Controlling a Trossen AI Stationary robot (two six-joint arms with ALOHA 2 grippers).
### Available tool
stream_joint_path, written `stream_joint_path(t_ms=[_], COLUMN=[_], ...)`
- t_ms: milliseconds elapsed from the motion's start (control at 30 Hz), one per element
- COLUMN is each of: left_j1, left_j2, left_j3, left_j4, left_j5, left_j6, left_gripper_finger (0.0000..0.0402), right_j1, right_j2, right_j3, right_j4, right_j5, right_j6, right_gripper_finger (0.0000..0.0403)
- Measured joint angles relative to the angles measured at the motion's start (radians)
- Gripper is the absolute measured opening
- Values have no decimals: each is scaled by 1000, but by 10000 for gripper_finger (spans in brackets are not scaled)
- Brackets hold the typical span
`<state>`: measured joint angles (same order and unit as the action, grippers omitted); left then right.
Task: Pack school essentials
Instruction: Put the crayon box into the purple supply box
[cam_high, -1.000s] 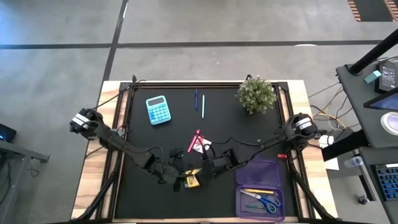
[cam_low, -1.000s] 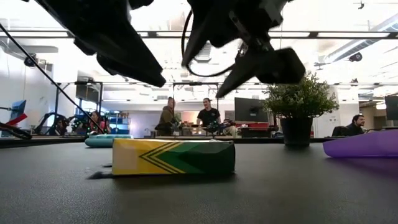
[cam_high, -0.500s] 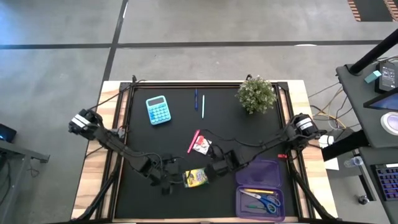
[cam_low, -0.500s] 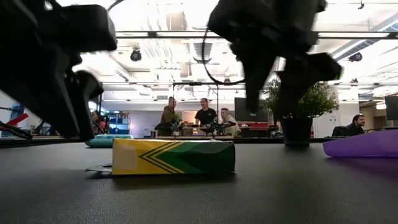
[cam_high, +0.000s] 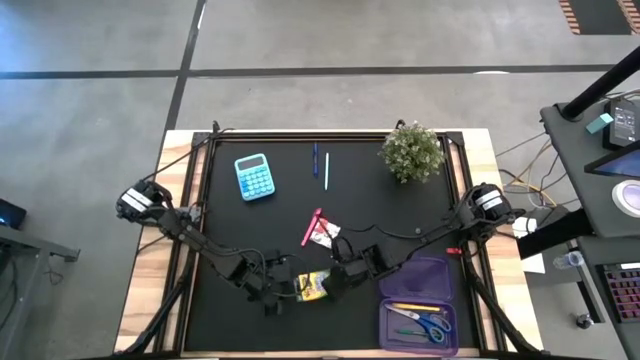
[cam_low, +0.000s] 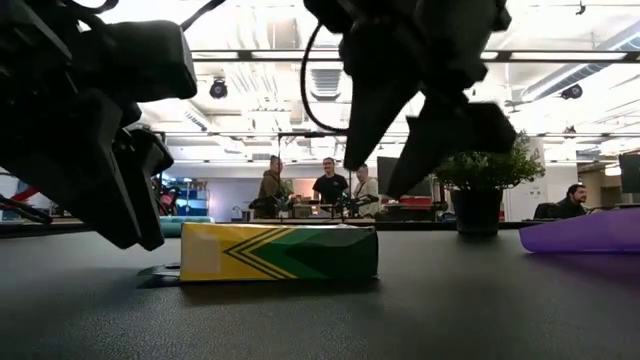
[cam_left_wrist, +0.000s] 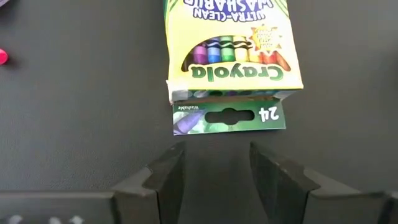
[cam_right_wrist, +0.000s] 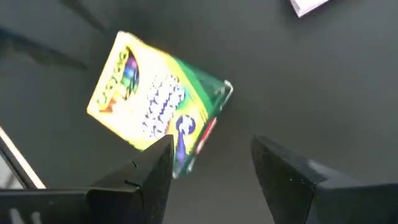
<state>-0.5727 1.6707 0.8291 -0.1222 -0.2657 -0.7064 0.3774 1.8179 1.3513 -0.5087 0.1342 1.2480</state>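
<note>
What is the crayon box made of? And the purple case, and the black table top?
The crayon box looks like thin printed cardboard: flat folded faces, a slightly glossy print and a punched hanging tab. The purple case seems to be plastic; the scissors and pens inside show through its open top. The black table top looks like a matte, finely grained mat; rubber or vinyl, I cannot tell which.

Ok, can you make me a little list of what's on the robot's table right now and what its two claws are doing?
crayon box: lying flat on the black mat, near the front, nothing gripping it
left gripper: open, beside the box's hanging-tab end, holding nothing
right gripper: open, at the box's other end, holding nothing
purple case: open at the front right corner, scissors inside
calculator: blue, back left
pens: two thin ones, back middle
white-and-red packet: middle, a pink marker beside it
plant: back right
</note>
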Motion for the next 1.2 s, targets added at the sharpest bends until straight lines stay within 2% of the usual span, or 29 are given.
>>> stream_joint_path(t_ms=[200, 467, 767, 967, 1200], left_j1=[-3, -4, -5, -8, -16], left_j2=[-18, -20, -20, -20, -20], left_j3=[0, 0, 0, -1, 0], left_j4=[2, 1, 0, 0, 0], left_j5=[0, 0, 33, 99, 105], left_j6=[-22, -24, -47, -48, -48], left_gripper_finger=[160, 160, 160, 160, 160], right_j1=[10, 11, 15, 15, 20], right_j2=[0, 6, 64, 64, 57], right_j3=[-84, -144, -155, -166, -186], right_j4=[269, 404, 418, 417, 375], right_j5=[-5, -3, -30, -43, -84], right_j6=[12, 60, 77, 61, 50], right_gripper_finger=[179, 141, 106, 87, 82])
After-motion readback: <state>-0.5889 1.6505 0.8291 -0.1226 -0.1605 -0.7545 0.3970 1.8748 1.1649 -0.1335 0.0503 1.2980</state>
